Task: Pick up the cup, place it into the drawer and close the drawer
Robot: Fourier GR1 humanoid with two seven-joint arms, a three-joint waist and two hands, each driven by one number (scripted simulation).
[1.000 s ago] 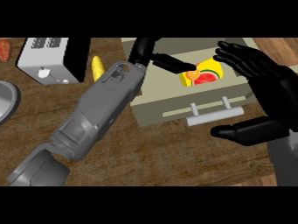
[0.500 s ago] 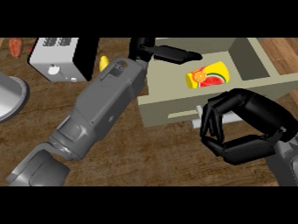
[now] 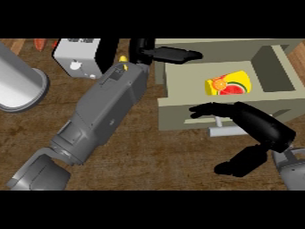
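Fingers [image 3: 211, 109] of right hand [image 3: 260, 125] straight against drawer [image 3: 181, 117] front; cup [image 3: 230, 84] inside; left hand [image 3: 164, 53] open above.

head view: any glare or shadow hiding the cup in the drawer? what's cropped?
Head view: no glare on the cup; it lies evenly lit and readable inside the open drawer. The drawer interior shows only soft shading. The right hand, black against the drawer front, hides part of the handle. The left hand reads dark at the drawer's back edge. The grey cylinder is cut by the left edge.
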